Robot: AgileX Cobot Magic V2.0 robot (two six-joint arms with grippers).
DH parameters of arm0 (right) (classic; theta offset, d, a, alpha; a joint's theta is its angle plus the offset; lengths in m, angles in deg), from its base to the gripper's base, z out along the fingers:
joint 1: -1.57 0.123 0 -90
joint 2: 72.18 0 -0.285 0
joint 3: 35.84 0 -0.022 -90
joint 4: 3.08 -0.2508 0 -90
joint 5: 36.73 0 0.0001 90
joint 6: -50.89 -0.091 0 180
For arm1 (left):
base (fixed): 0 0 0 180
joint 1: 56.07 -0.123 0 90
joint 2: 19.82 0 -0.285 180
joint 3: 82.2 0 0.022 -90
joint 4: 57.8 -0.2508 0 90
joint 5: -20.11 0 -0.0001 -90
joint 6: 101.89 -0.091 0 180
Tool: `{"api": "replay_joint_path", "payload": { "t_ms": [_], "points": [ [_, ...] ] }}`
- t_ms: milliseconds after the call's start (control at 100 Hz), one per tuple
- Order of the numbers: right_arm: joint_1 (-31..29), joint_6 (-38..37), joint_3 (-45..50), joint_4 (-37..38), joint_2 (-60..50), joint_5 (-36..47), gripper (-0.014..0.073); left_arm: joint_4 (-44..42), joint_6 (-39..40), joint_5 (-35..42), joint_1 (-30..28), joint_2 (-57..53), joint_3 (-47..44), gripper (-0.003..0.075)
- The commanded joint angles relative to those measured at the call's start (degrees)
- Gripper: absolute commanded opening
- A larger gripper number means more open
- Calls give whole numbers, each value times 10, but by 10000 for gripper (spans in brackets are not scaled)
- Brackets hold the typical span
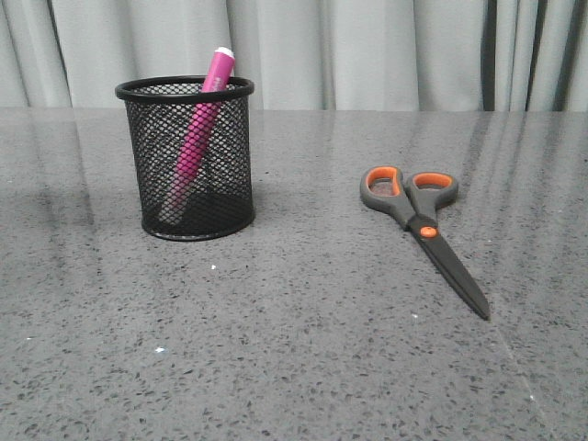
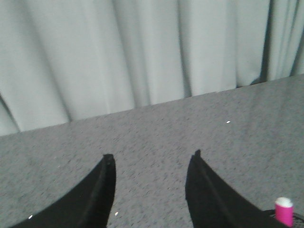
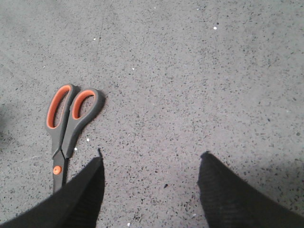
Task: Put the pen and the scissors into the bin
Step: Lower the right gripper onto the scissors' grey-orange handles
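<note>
While pen's done, scissors pending:
pen: magenta marker-like pen (image 1: 200, 129) leans inside black wire-mesh cup bin (image 1: 186, 161).
scissors: grey-bladed, orange-looped scissors (image 1: 421, 225) flat on grey speckled table (image 1: 294, 349), right of bin, blades toward camera.
nearer arm: right gripper (image 3: 151, 164), spread, empty, scissors just beside.
left gripper (image 2: 151, 164): parted, empty.

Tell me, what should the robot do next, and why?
Probably move the open right pincer over the scissors and lower it to grab them. The pen already stands in the cup, while the scissors lie flat on the table.
</note>
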Motion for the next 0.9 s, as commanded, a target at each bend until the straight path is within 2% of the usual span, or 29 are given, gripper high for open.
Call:
{"api": "replay_joint_path", "payload": {
  "t_ms": [0, 230, 560, 720, 890],
  "points": [
    [1, 6, -21, -5, 2, 36, 393, 2, 2, 0, -38, -30, 14, 310],
    [1, 6, -21, -22, 4, 36, 393, 17, 2, -9, -105, -102, -30, 310],
    [6, 92, -75, -64, 69, -24, 392, 17, 2, 8, -111, -168, -100, 310],
    [44, 99, -127, -60, 119, -69, 392, 18, 3, 16, -111, -168, -101, 310],
    [110, 86, -177, -42, 169, -70, 391, 20, 3, 17, -111, -168, -101, 310]
  ]
}}
